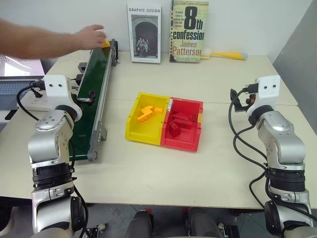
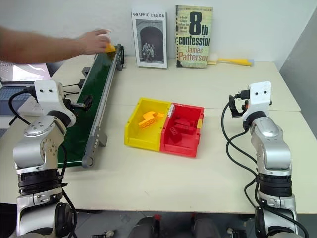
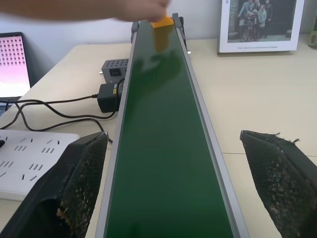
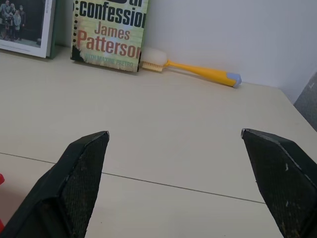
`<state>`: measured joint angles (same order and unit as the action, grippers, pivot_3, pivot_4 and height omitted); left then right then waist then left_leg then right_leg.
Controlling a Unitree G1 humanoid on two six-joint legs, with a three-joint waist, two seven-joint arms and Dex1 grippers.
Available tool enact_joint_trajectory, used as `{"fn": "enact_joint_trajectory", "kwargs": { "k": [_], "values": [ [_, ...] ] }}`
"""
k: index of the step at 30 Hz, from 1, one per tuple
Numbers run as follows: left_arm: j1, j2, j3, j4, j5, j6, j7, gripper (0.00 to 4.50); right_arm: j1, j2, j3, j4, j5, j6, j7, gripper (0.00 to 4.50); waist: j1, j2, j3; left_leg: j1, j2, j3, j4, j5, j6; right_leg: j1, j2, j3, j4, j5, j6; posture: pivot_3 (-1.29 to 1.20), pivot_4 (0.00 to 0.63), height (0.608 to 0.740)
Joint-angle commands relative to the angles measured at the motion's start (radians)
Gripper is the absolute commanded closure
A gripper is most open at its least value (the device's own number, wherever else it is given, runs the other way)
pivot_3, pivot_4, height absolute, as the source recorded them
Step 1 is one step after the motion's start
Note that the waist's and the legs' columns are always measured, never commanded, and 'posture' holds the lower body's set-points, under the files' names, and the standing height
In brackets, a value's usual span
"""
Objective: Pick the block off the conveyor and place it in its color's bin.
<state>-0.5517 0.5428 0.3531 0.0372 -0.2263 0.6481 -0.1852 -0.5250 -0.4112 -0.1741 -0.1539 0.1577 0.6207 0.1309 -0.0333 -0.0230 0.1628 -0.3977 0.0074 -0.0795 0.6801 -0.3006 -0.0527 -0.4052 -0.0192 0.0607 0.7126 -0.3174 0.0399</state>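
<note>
A person's hand [image 1: 88, 36] holds the small orange-yellow block [image 1: 106, 43] at the far end of the dark green conveyor [image 1: 94, 94], which runs along the table's left side. In the left wrist view the block [image 3: 162, 22] sits at the belt's far end. My left gripper [image 3: 172, 134] is open, level over the near part of the belt, one finger on each side. The yellow bin [image 1: 143, 138] stands mid-table with orange bricks in it. My right gripper [image 4: 174, 132] is open over bare table to the right of the bins, holding nothing.
A red bin [image 1: 183, 144] with dark red bricks touches the yellow bin's right side. Two books [image 1: 188, 30] stand at the back wall beside a yellow-handled brush [image 1: 225, 54]. A laptop [image 1: 15, 82], power strip [image 3: 29, 158], black adapter [image 3: 110, 96] and cables lie left of the conveyor.
</note>
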Motion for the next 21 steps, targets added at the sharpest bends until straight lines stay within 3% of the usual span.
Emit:
{"fn": "enact_joint_trajectory", "kwargs": {
  "k": [1,14,21],
  "values": [
    [-0.008,0.004,0.010,-0.053,-0.010,-0.010,0.001,0.06,-0.040,-0.014,-0.017,-0.018,-0.001,-0.018,0.008,0.00,0.000,0.000,0.000,0.000,0.000,0.000,0.000,0.000,0.000,0.000,0.000,0.000,0.000,0.000,0.000,0.00,0.150,0.740],
    [0.021,-0.032,0.060,-0.075,-0.018,-0.065,0.074,0.06,-0.106,-0.067,-0.012,0.033,0.049,-0.050,0.154,0.00,0.000,0.000,0.000,0.000,0.000,0.000,0.000,0.000,0.000,0.000,0.000,0.000,0.000,0.000,0.000,0.00,0.150,0.740],
    [-0.002,-0.040,0.057,-0.021,-0.010,-0.089,0.099,0.06,-0.118,-0.091,0.043,-0.113,0.322,0.040,0.498,0.00,-0.003,0.000,0.000,0.000,0.000,0.000,0.000,0.000,0.001,0.000,0.000,0.000,0.000,0.000,0.000,0.00,0.150,0.740]
  ]
}}
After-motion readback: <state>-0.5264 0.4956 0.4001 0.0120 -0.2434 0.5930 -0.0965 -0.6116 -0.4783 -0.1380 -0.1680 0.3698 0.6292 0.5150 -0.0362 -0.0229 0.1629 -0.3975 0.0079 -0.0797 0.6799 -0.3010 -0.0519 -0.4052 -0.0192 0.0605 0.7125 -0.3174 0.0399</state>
